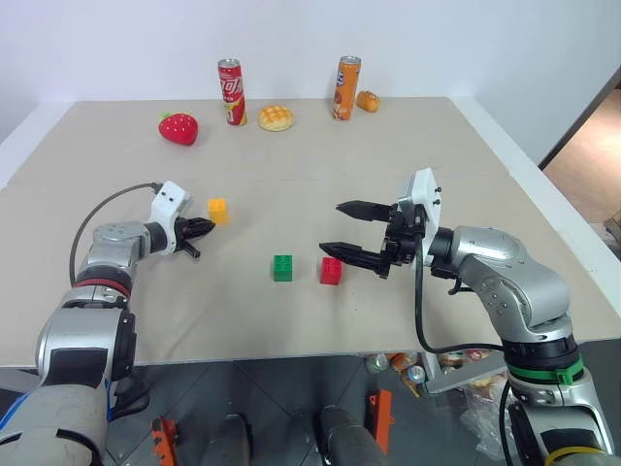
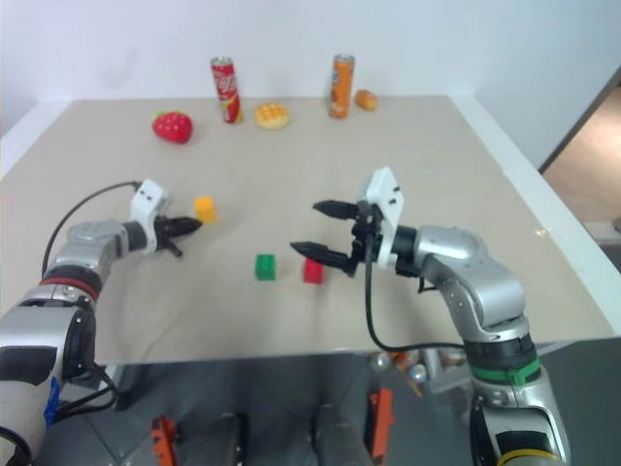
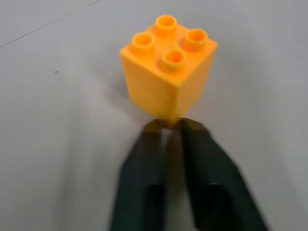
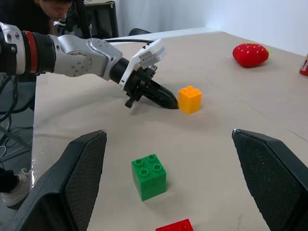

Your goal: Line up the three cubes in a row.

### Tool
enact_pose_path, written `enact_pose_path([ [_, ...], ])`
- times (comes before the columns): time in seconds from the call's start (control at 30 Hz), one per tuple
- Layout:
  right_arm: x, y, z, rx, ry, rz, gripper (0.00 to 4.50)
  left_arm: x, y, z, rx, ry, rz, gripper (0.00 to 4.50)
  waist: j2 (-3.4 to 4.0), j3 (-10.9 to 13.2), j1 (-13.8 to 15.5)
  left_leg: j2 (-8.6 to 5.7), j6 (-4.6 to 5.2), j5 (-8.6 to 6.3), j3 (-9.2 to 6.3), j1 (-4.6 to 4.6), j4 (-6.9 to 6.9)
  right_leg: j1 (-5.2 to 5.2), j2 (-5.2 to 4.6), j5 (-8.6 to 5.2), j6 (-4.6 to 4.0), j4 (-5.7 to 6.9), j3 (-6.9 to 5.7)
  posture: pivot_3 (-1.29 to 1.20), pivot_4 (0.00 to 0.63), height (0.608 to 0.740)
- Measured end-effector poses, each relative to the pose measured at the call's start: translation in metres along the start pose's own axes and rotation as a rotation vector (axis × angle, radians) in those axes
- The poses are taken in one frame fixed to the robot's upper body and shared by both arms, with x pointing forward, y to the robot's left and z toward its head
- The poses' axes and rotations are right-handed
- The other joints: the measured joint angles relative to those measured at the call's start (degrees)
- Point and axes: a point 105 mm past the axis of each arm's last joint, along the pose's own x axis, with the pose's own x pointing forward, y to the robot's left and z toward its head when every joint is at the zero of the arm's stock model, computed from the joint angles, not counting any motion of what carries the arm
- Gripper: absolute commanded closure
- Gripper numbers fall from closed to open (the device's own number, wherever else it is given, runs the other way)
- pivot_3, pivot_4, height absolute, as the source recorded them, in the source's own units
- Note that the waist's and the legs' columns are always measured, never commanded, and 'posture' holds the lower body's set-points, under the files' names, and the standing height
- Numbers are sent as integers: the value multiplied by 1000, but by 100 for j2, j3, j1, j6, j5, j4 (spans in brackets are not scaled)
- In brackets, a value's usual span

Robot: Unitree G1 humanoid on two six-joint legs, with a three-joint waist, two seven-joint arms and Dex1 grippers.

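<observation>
Left of centre: left gripper (image 1: 201, 230) pressed together, tips right up against the yellow-orange cube (image 1: 217, 210), not pinching it. Lower middle: green cube (image 1: 282, 268), then red cube (image 1: 332, 271) just beside it. Right of those: right gripper (image 1: 353, 231) spread wide, hanging by the red one. Along the top: strawberry (image 1: 179, 127), red can (image 1: 231, 92), bun (image 1: 276, 117), orange can (image 1: 346, 88), well clear of everything.

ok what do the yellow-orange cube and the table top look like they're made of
yellow-orange cube: looks like moulded plastic, smooth with a slight sheen, four round studs on top and crisp edges.
table top: matt beige sheet, maybe cardboard or paper; a thin seam line crosses it. The look leaves it open.
</observation>
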Motion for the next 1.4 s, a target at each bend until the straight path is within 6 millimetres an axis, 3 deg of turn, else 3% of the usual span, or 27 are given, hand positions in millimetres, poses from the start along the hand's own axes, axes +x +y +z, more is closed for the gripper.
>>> enact_pose_path([
  [0.43,2,0,3,-5,-15,24,154,-10,3,-5,3,3,-15,4472,0,0,-7,0,0,0,-1,0,0,0,0,0,0,1,0,0,150,740],
  [0.53,3,1,6,-22,-19,38,154,-17,4,-9,-23,-19,-19,3863,0,0,-21,2,0,0,-1,1,-2,-1,1,0,0,1,-1,0,150,740],
  [0.63,3,0,5,-16,-16,39,154,-29,6,-16,-71,-57,-10,2688,0,0,-22,5,0,0,-2,1,-5,-2,1,0,-1,1,-2,0,150,740],
  [0.67,3,-1,4,-13,-14,38,154,-31,6,-17,-82,-62,-1,2556,0,0,-15,4,0,0,-3,1,-4,-2,1,0,-1,1,-3,0,150,740],
  [0.7,3,-2,3,-10,-12,38,154,-36,8,-17,-102,-82,24,1952,0,0,-13,4,0,0,-4,0,-3,-2,1,0,-1,2,-3,0,150,740],
  [0.73,3,-2,3,-10,-12,37,154,-36,8,-17,-107,-87,30,1819,0,0,-11,4,0,0,-4,0,-2,-2,0,0,-1,2,-3,0,150,740],
  [0.77,3,-1,3,-11,-13,39,154,-39,8,-15,-102,-95,48,1319,0,0,-6,4,0,0,-4,0,-1,-1,-1,0,-1,2,-3,0,150,740],
  [0.87,3,-2,3,-14,-14,49,154,-41,2,-10,-97,-111,98,1319,0,0,5,3,0,0,-4,0,4,3,-4,1,0,1,-3,0,150,740],
  [1.1,5,-3,3,-8,-21,61,154,-12,-38,2,-165,-75,195,1319,0,0,15,1,0,0,-4,1,20,8,-1,14,8,2,-1,0,150,740],
  [1.4,8,-3,6,-22,-28,67,154,8,-36,14,-194,-5,464,1319,-1,0,0,-2,2,2,-4,6,21,12,0,20,12,0,4,0,150,740],
])
